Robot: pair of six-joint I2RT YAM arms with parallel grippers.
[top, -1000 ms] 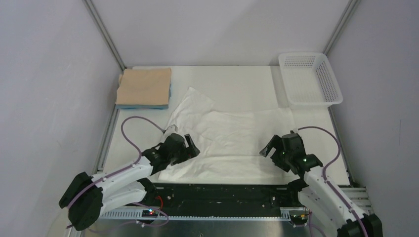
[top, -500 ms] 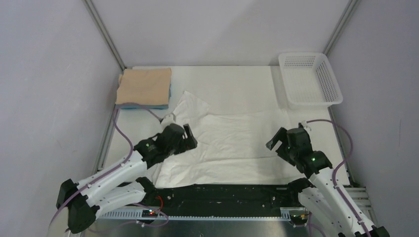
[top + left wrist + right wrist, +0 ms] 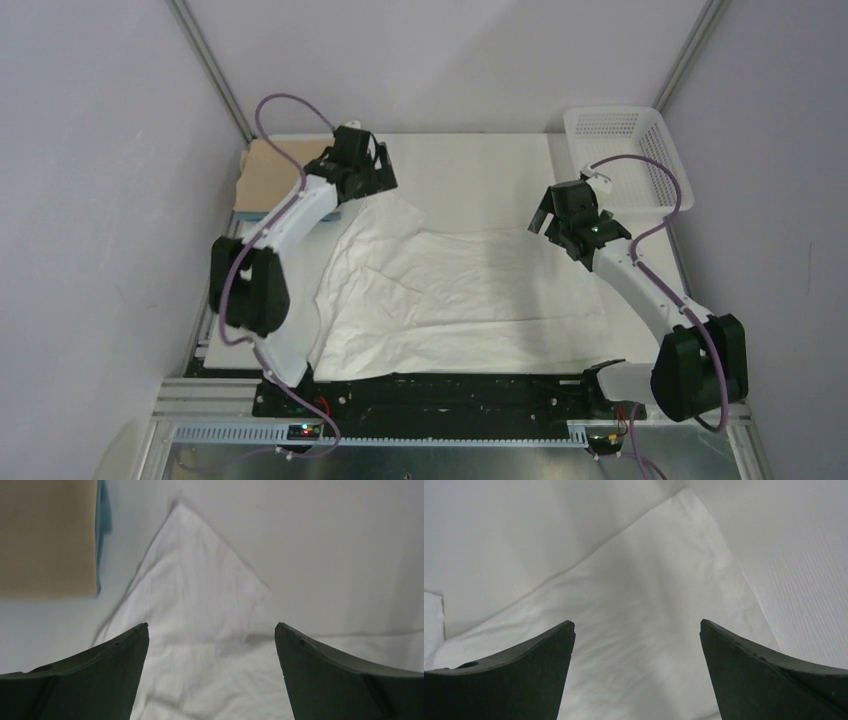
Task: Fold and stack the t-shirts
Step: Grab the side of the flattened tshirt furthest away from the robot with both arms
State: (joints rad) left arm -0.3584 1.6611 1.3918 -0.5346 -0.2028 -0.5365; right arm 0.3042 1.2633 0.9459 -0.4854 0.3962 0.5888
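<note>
Now hover over the far corners of the white shirt, no longer at its near hem. Both gaping wide, left tool and right tool, gripping nothing, cloth spread flat just beneath. Likely means grabbing sleeves for folding next.

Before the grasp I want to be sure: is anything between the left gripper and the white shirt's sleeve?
Nothing visible. The open left gripper faces the sleeve of the white t-shirt, with only cloth ahead of it. The tan t-shirt lies to one side, apart.
</note>
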